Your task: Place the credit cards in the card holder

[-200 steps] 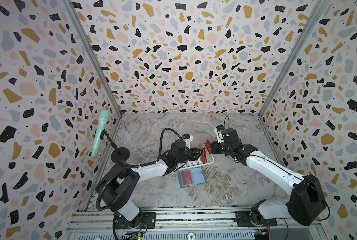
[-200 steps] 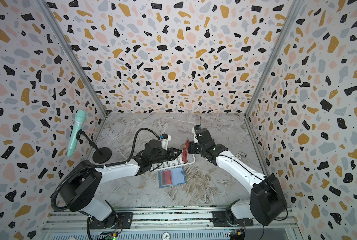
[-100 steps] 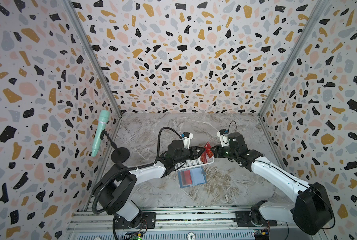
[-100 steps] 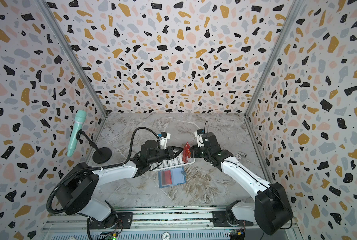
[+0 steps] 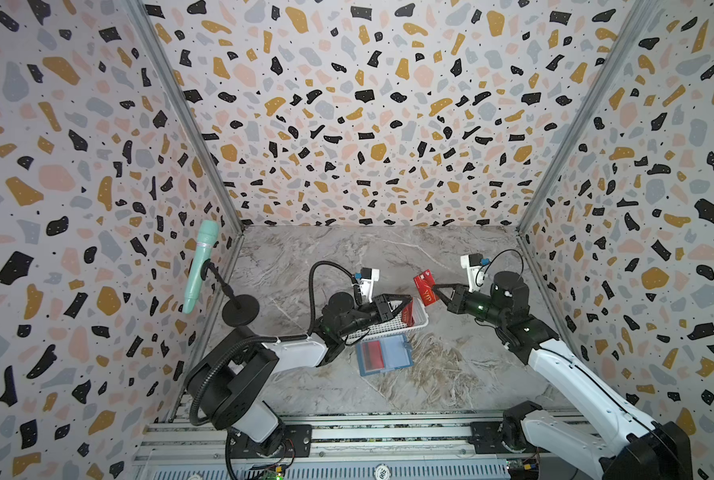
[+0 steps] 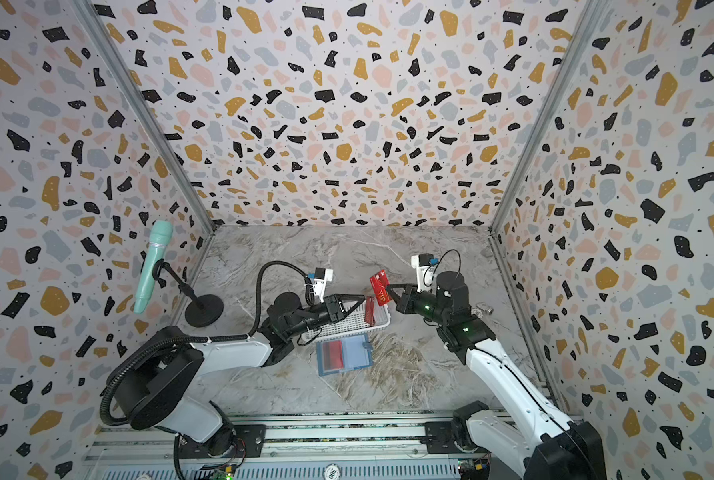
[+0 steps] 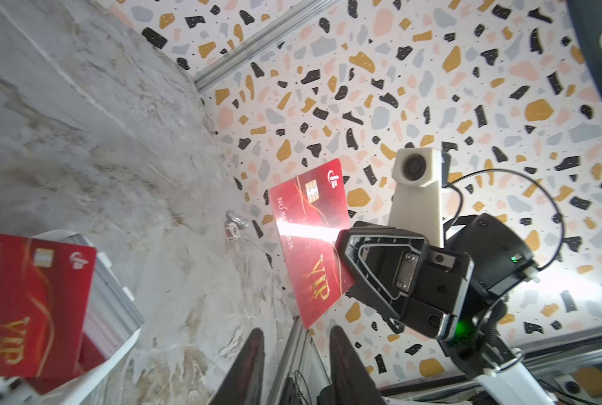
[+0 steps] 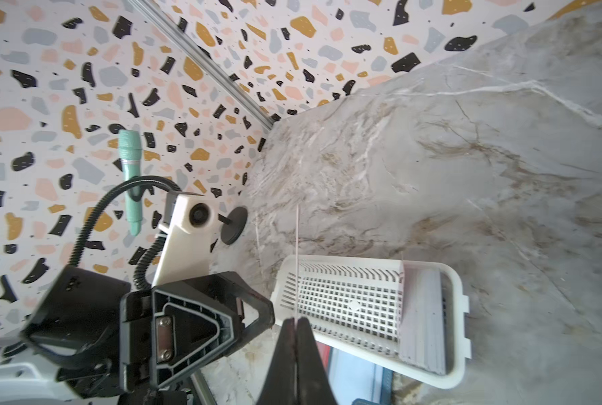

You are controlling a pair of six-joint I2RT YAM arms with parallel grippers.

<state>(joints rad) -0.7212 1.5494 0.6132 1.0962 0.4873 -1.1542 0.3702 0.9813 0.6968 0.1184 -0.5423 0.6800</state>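
My right gripper is shut on one red VIP credit card, held in the air just right of the white basket. In the right wrist view that card shows edge-on as a thin line above the closed fingertips. My left gripper hangs open and empty over the basket's right end. More red credit cards stand stacked there. The blue-grey card holder lies open in front of the basket, a red card in its left sleeve.
The white perforated basket sits mid-table. A teal microphone on a black round-base stand is at the left wall. A small metal piece lies near the right wall. Patterned walls close in three sides.
My right gripper has drawn back to the right and slightly up with the card, clear of the basket. My left gripper has risen a little over the basket.
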